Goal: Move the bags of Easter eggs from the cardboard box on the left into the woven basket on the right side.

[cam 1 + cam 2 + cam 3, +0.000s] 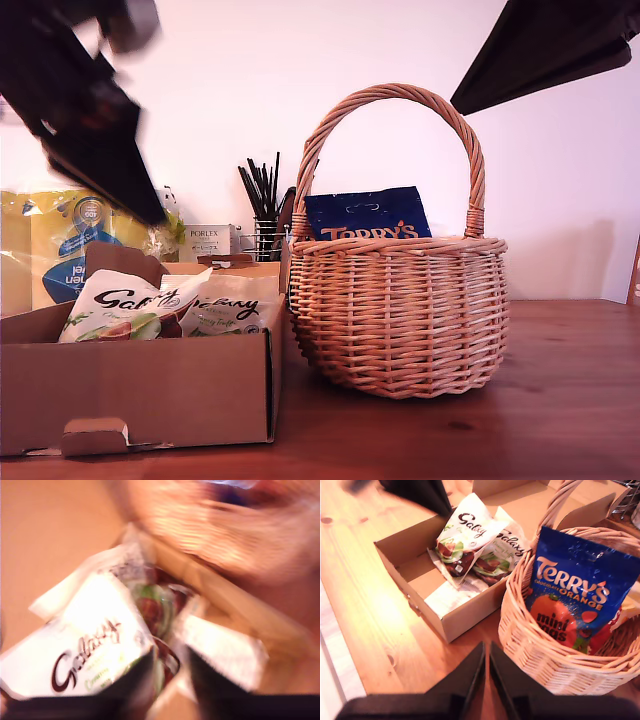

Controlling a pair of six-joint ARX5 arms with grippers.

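Two white Galaxy bags (120, 305) (235, 310) lie in the low cardboard box (140, 390) at the exterior view's left. In the second wrist view they overlap (465, 535) (500, 550) near the box's far wall. My first gripper (170, 680) hangs open just above a Galaxy bag (95, 640), holding nothing; its picture is blurred. In the exterior view it is the dark blurred arm (100, 130) at the upper left. The woven basket (400, 320) (545, 665) holds an upright blue Terry's bag (365, 215) (575, 595) with something red under it. My second gripper (486, 675) is shut and empty, high above the table between box and basket.
Behind the box stand a big yellow pack (50, 250), a white Porlex carton (210, 240) and a wire pot of black sticks (265, 200). A white sheet (447, 597) lies on the box floor. The wooden table (560, 400) stretches to the exterior view's right.
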